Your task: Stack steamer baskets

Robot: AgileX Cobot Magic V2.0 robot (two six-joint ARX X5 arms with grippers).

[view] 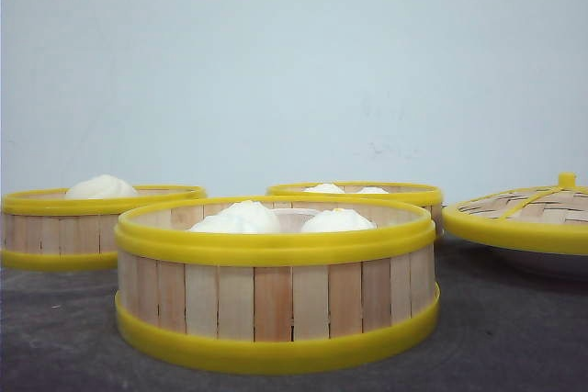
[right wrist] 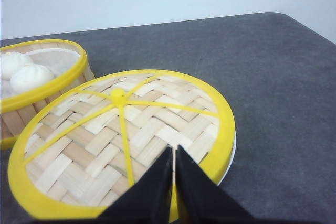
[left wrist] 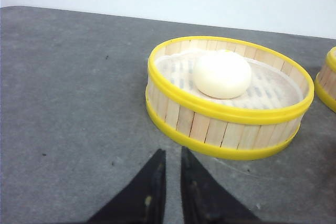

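Separately on the dark table (view: pixel 514 337) sit three steamer baskets (view: pixel 276 282), buns (view: pixel 338 220) inside, unstacked. Left gripper (left wrist: pixel 172 162) hovers pressed together beside one basket; right gripper (right wrist: pixel 174 159), also pressed together, hangs over the woven lid (right wrist: pixel 121 140)

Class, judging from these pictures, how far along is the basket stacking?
Done: nothing. The three baskets, left, front and back, sit apart on the table. In hand: nothing. The left claw is shut short of the left basket; the right claw is shut over the woven lid. Left: all the stacking.
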